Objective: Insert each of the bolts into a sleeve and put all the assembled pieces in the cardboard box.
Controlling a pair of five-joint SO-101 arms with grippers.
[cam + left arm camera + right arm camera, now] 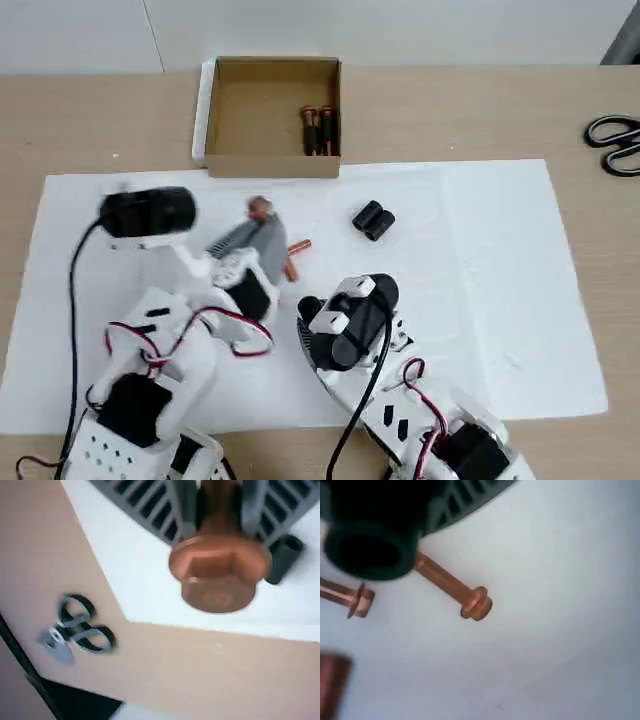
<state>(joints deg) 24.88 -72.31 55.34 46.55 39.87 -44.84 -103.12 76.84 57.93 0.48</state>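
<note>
Work is about part way done. At the top middle of the high view, the cardboard box [250, 110] already has two finished pieces [320, 130] lying side by side near its right wall.

The left gripper [255, 228], left of the middle, is pinched tight on a bolt [217, 575], and the bolt's head sticks out past the jaws. The right gripper [308, 318], a bit lower and to the right, looks closed around a black sleeve [370, 550], with its open hole facing out.

Two loose bolts [452, 587] [347, 597] lie on the white sheet [480, 300] between the grippers. Two spare sleeves [373, 220] sit close together, right of the middle.

So I think three bolts still need a sleeve: the held one first, then the two loose ones. After that, all three must go in the box.
</note>
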